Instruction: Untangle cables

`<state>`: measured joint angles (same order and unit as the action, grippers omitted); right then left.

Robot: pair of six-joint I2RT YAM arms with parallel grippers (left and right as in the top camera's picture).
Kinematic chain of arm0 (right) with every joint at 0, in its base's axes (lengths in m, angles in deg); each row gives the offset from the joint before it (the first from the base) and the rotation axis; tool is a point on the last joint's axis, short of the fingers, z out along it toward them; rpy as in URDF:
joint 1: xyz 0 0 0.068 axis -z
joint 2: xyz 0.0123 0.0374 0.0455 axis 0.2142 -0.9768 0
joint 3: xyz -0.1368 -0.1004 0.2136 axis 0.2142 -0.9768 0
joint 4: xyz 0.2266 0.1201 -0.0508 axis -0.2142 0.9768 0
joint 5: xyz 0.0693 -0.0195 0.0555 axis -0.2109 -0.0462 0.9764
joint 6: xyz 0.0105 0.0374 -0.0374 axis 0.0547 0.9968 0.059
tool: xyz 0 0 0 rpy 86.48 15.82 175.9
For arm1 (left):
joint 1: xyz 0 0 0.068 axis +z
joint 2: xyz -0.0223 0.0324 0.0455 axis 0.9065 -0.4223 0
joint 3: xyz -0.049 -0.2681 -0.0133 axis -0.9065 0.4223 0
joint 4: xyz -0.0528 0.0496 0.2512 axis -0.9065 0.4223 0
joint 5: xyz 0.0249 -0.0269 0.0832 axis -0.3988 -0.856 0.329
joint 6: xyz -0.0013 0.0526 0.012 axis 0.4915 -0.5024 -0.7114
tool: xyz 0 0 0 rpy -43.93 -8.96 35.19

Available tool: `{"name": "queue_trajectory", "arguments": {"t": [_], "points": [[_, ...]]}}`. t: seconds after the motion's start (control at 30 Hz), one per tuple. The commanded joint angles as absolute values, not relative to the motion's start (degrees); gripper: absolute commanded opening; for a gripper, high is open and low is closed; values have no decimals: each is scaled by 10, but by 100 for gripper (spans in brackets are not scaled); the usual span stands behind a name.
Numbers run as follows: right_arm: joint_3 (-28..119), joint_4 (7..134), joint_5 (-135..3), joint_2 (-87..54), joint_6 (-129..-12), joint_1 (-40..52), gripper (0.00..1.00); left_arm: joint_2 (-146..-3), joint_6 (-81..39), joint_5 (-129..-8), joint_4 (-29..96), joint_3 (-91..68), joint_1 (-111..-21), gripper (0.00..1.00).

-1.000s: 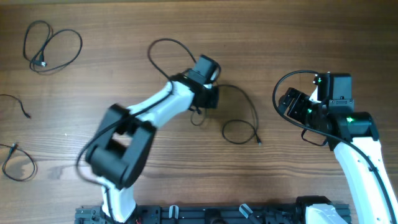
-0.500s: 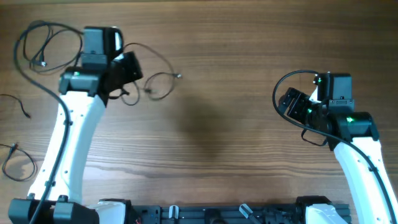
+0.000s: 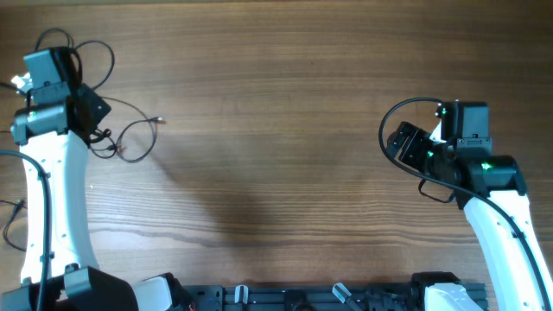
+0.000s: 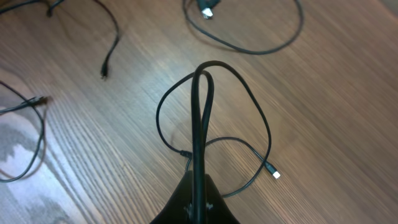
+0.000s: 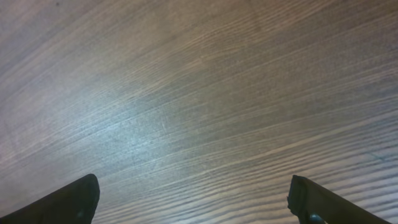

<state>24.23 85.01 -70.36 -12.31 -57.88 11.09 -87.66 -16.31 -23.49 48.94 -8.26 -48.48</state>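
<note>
Left gripper [image 4: 198, 198] is clamped tight on one cable [image 4: 202, 106], folded strand sticking out at 12 o'clock, the rest looping around it. Right gripper [image 5: 196, 200] gapes wide over the table [image 5: 186, 93], holding nothing.

Both arms were white tubular links with black joint housings and black wrist heads, left arm [image 3: 54, 199] off the left end of the black base rail [image 3: 285, 298], right arm [image 3: 505, 238] off its right end. Right arm had a thick black cable loop [image 3: 382, 134] at the wrist and green LEDs [image 3: 486, 166] lit. Right gripper [image 5: 194, 196] fingers [image 5: 74, 200] were plain matte black.
</note>
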Motion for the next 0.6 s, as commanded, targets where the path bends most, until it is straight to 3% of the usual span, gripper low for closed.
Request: {"name": "queue_trajectory", "arguments": {"t": [0.0,0.2,0.23,0.27,0.3,0.57], "points": [[243,846,-712,-126,-560,113,100,-914,-143,-236,490,-85,-478,4],[243,847,-711,-126,-560,113,100,-1020,-87,-283,497,-85,-479,4],[243,847,-711,-126,-560,113,100,-1030,-87,-283,500,-85,-479,27],[243,847,-712,-126,-560,113,100,-1039,-87,-283,504,-85,-479,58],[243,846,-712,-126,-560,113,100,-1042,-87,-283,508,-85,-479,100],[243,838,-711,-126,-545,113,100,-994,-102,-295,507,-106,-495,100]]}}
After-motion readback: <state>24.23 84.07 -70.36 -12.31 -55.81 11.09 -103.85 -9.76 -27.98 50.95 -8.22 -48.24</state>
